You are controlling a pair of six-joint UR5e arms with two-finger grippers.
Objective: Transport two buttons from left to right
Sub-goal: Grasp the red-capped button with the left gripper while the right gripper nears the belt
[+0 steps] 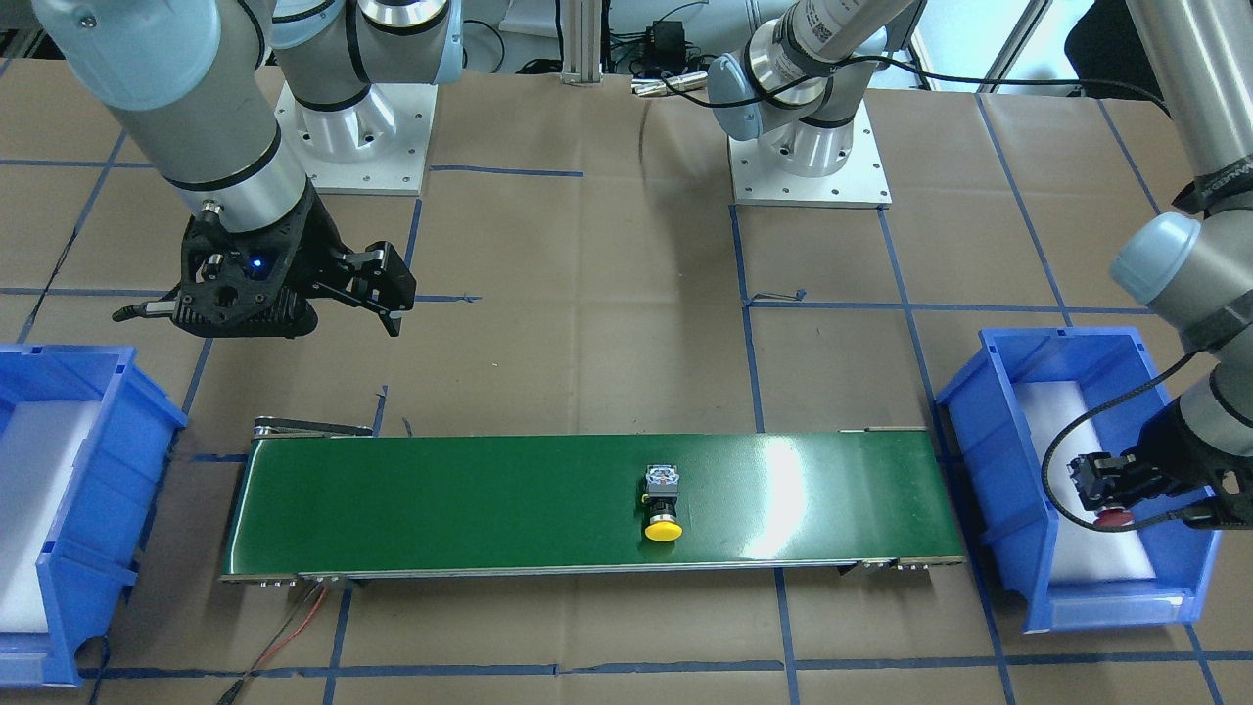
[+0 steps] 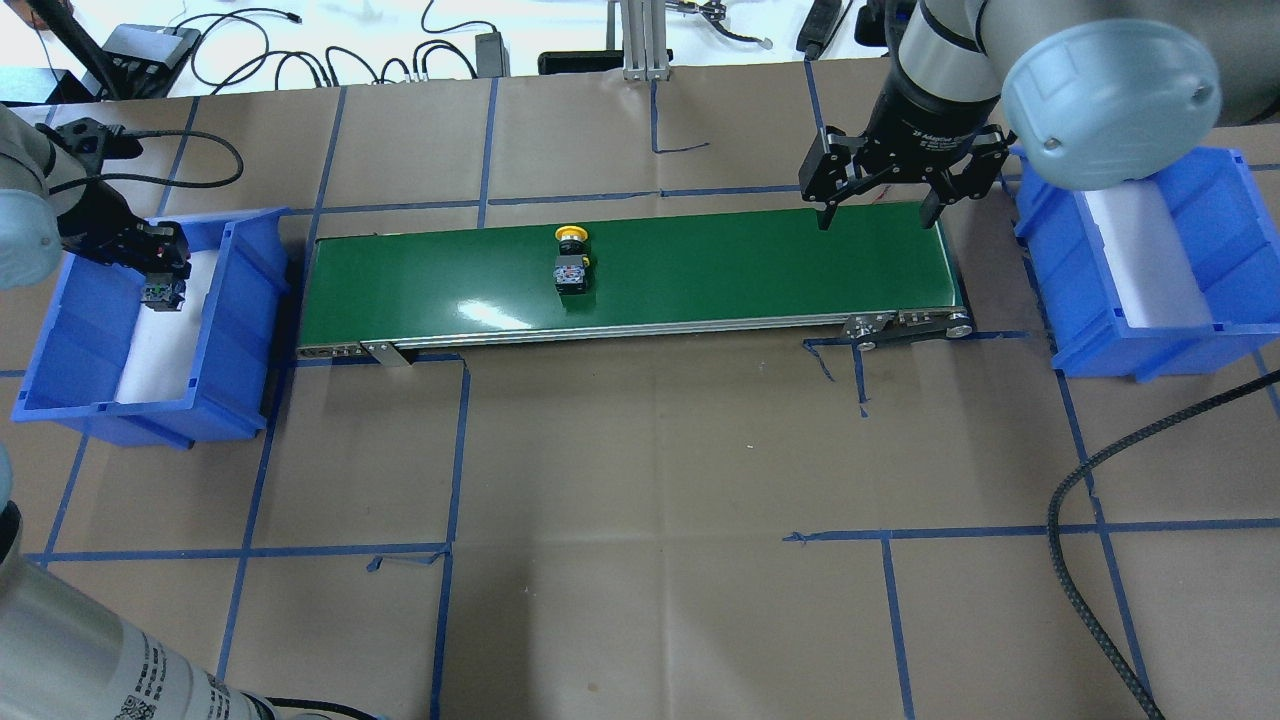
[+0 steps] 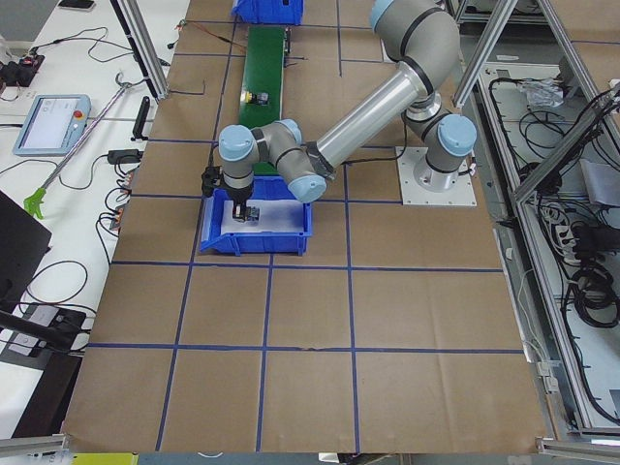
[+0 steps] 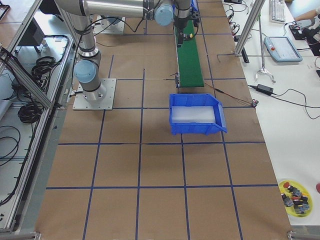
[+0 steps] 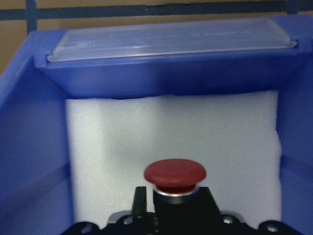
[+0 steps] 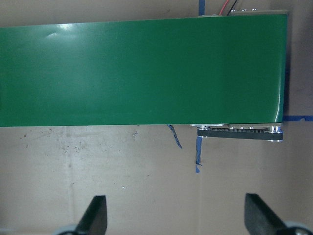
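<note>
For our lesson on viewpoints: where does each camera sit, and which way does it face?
Front-facing: across the table, facing the robot; both bases show.
Overhead: behind the robot, down onto the belt; right pincer shows.
Exterior left: table's left end, along it; left arm near.
Exterior right: opposite end; right arm, right bin.
Left wrist: into the left bin; left pincer holds the red button.
Right wrist: down at the belt's end; fingertips show.
Shared by front-facing and overhead: the yellow button.

red-capped button (image 5: pixel 174 175) at my left gripper (image 1: pixel 1101 494); blue bin (image 5: pixel 29 171) around, white foam (image 5: pixel 171 127) beneath; green belt (image 6: pixel 142 73) by my right gripper (image 2: pixel 880 212)
</note>
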